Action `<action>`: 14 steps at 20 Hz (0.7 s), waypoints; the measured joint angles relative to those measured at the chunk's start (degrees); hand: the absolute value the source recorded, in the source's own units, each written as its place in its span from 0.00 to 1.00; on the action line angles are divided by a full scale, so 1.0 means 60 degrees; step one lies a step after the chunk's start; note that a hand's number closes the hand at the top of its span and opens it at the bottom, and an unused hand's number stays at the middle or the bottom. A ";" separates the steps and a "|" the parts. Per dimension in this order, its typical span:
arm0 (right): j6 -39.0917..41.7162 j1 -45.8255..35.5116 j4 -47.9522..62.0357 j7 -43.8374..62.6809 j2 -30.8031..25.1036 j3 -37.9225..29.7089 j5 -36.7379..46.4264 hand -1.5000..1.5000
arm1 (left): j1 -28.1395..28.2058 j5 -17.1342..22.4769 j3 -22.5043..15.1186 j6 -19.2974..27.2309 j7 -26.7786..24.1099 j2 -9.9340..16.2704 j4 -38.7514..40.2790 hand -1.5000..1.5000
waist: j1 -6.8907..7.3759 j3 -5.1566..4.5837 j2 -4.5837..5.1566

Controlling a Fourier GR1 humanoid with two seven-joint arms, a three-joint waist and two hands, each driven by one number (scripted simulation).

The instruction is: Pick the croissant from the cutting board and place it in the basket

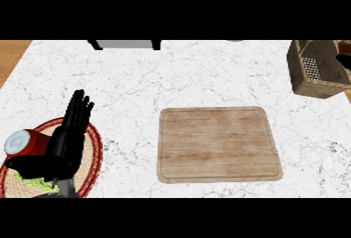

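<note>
The wooden cutting board lies in the middle of the white marble counter with nothing on it. No croissant shows anywhere. The brown wicker basket stands at the far right, cut off by the view's edge. A black shape at that edge, over the basket's right side, looks like part of my right hand; whether it holds anything is hidden. My left hand rests open at the lower left, fingers straight and pointing up, far from the board and the basket.
Under my left hand lies a round woven mat with a red rim. On it stand a red can with a white top and something green. A grey object sits at the counter's far edge.
</note>
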 measured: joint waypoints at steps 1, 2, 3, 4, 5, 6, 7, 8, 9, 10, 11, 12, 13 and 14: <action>-0.0083 0.0034 0.0238 -0.0194 -0.0074 -0.0003 0.0051 1.00 | -0.0046 -0.0056 -0.0023 0.0036 -0.0090 -0.0057 0.0141 0.50 | -0.0004 0.0000 0.0000; -0.0195 0.0087 0.0437 -0.0310 -0.0051 0.0072 0.0147 1.00 | -0.0162 -0.0044 0.0015 0.0036 -0.0061 -0.0059 0.0245 0.50 | -0.0006 0.0000 0.0001; -0.0295 0.0034 0.0688 -0.0451 -0.0065 0.0136 0.0222 1.00 | -0.0228 -0.0071 -0.0005 0.0059 0.0032 -0.0071 0.0205 0.50 | -0.0001 0.0001 0.0003; -0.0419 0.0026 0.0993 -0.0678 -0.0135 0.0133 0.0284 1.00 | -0.0142 -0.0088 -0.0032 0.0042 -0.0070 -0.0096 0.0220 0.50 | 0.0008 0.0000 0.0004; -0.0487 -0.0047 0.1323 -0.0856 -0.0223 0.0162 0.0364 1.00 | -0.0216 -0.0076 0.0022 0.0005 -0.0059 -0.0048 0.0287 0.50 | 0.0013 0.0001 0.0007; -0.0477 -0.0084 0.1576 -0.1054 -0.0368 0.0119 0.0362 1.00 | -0.0260 -0.0079 0.0046 0.0008 -0.0058 -0.0045 0.0305 0.50 | 0.0013 0.0001 0.0008; -0.0585 -0.0030 0.1701 -0.1139 -0.0314 0.0205 0.0448 1.00 | -0.0378 -0.0032 0.0129 -0.0010 0.0054 0.0002 0.0334 0.50 | 0.0007 0.0000 0.0004; -0.0725 -0.0067 0.2110 -0.1393 -0.0361 0.0210 0.0515 1.00 | -0.0347 -0.0042 0.0081 -0.0014 0.0094 -0.0019 0.0245 0.50 | 0.0025 0.0000 0.0008; -0.0833 -0.0088 0.2407 -0.1602 -0.0410 0.0223 0.0572 1.00 | -0.0295 -0.0059 0.0080 -0.0008 0.0107 -0.0017 0.0175 0.50 | 0.0029 0.0002 0.0009; -0.0913 -0.0180 0.2668 -0.1738 -0.0444 0.0196 0.0571 1.00 | -0.0199 -0.0099 0.0032 0.0008 0.0149 -0.0032 0.0033 0.50 | 0.0033 0.0004 0.0008; -0.1091 -0.0149 0.2947 -0.1959 -0.0428 0.0153 0.0571 1.00 | -0.0110 -0.0154 -0.0016 0.0049 0.0144 -0.0071 -0.0038 0.50 | 0.0037 0.0001 0.0006; -0.1159 -0.0149 0.3113 -0.2115 -0.0471 0.0073 0.0511 1.00 | -0.0141 -0.0147 0.0011 0.0052 0.0270 -0.0045 -0.0109 0.50 | 0.0031 0.0003 0.0007; -0.1206 -0.0145 0.3274 -0.2267 -0.0518 0.0046 0.0494 1.00 | -0.0075 -0.0070 0.0103 -0.0052 0.0060 -0.0003 0.0019 0.50 | 0.0026 0.0003 0.0006; -0.1358 -0.0217 0.3638 -0.2485 -0.0553 -0.0033 0.0473 1.00 | -0.0124 -0.0047 0.0108 -0.0073 0.0089 -0.0006 0.0023 0.50 | 0.0033 0.0002 0.0009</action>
